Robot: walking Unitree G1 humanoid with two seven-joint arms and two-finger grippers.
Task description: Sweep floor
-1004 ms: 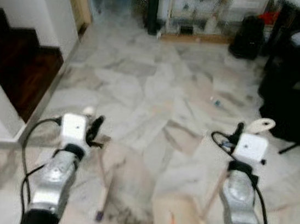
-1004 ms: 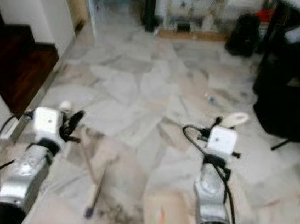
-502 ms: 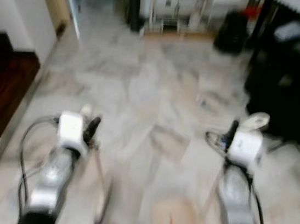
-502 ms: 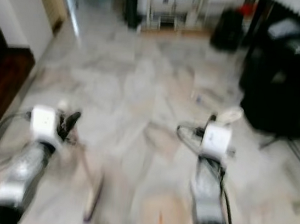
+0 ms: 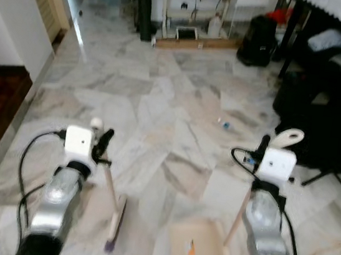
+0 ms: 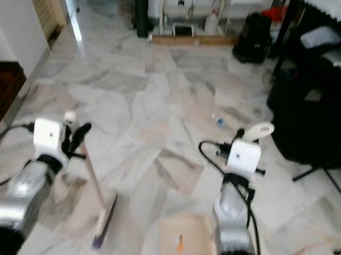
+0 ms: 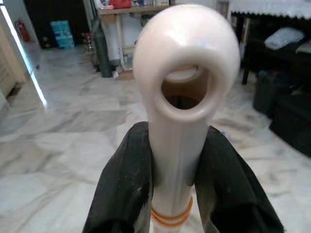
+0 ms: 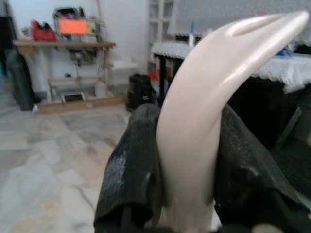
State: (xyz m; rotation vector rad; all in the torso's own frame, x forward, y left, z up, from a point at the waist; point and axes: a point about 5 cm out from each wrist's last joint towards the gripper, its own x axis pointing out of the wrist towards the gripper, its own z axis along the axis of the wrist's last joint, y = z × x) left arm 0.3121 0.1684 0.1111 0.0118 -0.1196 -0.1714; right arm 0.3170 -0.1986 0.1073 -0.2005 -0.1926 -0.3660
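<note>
While the left claw [image 7: 177, 194] clamps the cream broom handle [image 7: 181, 126], the broom [image 5: 115, 214] slants down to the marble floor [image 5: 161, 101] at lower centre. At lower right, the right claw [image 8: 187, 170] pinches the dustpan handle [image 8: 214, 97]; the dustpan [image 5: 198, 254] rests on the floor, an orange scrap [image 5: 191, 250] inside.

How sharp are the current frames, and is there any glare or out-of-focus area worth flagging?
Left eye view: fairly sharp, window glare streaking the marble floor top left. Left wrist view: broom handle crisp between the left gripper fingers, room behind soft. Right wrist view: softer overall; dustpan handle and right gripper slightly blurred, background hazy.
</note>
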